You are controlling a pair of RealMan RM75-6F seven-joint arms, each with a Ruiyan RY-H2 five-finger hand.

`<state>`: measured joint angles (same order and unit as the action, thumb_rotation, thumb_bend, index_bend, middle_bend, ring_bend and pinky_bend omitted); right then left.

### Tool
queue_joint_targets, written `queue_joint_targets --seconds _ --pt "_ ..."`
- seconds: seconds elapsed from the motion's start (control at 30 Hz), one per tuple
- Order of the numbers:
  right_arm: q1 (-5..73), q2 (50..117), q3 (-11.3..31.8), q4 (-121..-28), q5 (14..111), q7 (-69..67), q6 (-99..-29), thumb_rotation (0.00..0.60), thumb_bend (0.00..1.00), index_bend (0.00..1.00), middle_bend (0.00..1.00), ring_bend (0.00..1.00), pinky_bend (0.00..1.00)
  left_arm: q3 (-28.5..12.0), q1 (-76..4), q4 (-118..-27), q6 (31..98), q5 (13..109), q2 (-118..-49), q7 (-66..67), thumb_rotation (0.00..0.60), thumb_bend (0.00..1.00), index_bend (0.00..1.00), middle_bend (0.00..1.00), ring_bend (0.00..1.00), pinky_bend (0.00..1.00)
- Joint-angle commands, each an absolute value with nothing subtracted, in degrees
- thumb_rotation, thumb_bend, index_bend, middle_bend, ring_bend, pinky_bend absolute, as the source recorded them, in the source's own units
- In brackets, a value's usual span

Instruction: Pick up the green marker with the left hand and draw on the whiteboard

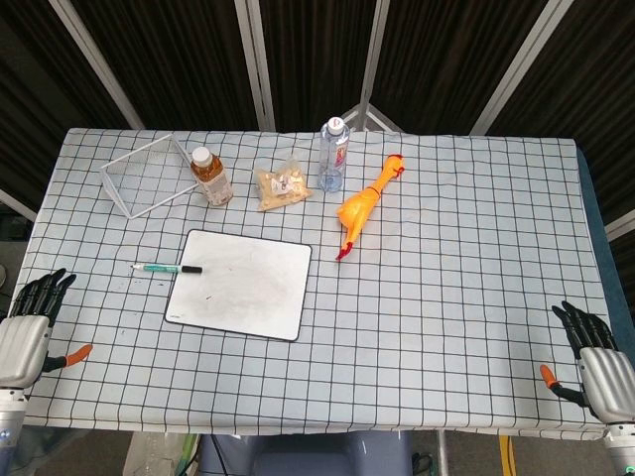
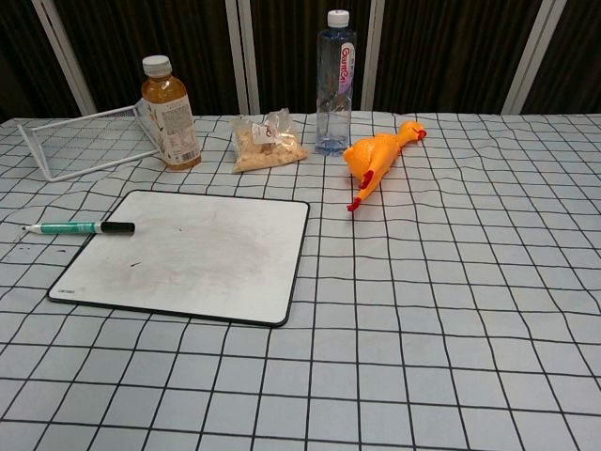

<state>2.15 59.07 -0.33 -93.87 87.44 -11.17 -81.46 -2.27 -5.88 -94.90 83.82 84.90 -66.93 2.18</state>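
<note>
I take the whiteboard [image 1: 241, 283] as my reference, since everything I need sits around it. It lies flat on the checked table [image 1: 446, 297], its face bare apart from faint smudges. Behind it stand a white wire rack [image 1: 147, 174], a clear water bottle [image 1: 333, 155] and an amber drink bottle [image 1: 209, 176], with a rubber chicken [image 1: 362, 206] off its far right corner and a small snack bag [image 1: 283, 184] between the two bottles. None of these crowds the board.

My left hand [image 1: 28, 332] is held above the near table edge, well to the left of the board, fingers extended and spread, holding nothing. My right hand [image 1: 595, 357] is held above the near edge far to the right of the board, likewise released and empty; I leave it parked.

The green marker [image 1: 166, 268] lies flat against the board's left edge, its black cap touching or just overlapping the rim, its barrel pointing away to the left.

The step in hand is the reach. I judge it best to bring the left hand forward and over the barrel from the near side, taking the green middle rather than the cap, so the board's raised edge does not foul my fingers. The marker looks light and round, so it may roll if nudged; I close on it squarely. The cap appears to be off the tip, which I reckon leaves it ready for drawing.
</note>
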Motion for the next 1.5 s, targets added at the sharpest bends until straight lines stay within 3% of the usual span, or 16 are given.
queue_joint_targets --seconds 0.03,0.33,0.6,1.0,1.5 --pt "2.20 59.10 -0.28 -93.83 87.39 -11.16 -81.42 0.600 0.35 0.00 0.00 0.00 0.00 -2.27 -5.89 -94.88 83.79 84.86 -66.91 2.17 0.600 0.02 0.00 0.00 0.00 0.00" --pt "2.01 59.11 -0.37 -93.82 87.47 -11.38 -81.66 0.600 0.35 0.00 0.00 0.00 0.00 -2.34 -6.16 -94.88 83.17 84.56 -66.73 2.19 0.600 0.03 0.00 0.00 0.00 0.00" --pt "2.18 58.96 -0.19 -93.82 86.80 -11.97 -81.06 0.600 0.35 0.00 0.00 0.00 0.00 -5.12 -10.62 -93.41 76.75 80.84 -67.08 4.44 0.600 0.07 0.02 0.00 0.00 0.00" --pt "2.33 59.06 -0.09 -93.85 86.18 -12.44 -80.42 0.600 0.35 0.00 0.00 0.00 0.00 -10.75 -22.78 -83.32 61.01 72.85 -72.98 9.77 0.600 0.21 0.31 0.00 0.00 0.00" --pt "2.44 58.59 0.42 -94.33 84.78 -13.66 -79.72 0.600 0.35 0.00 0.00 0.00 0.00 -12.06 -32.28 -67.08 49.23 66.63 -84.62 13.19 0.600 0.34 0.41 0.00 0.00 0.00"
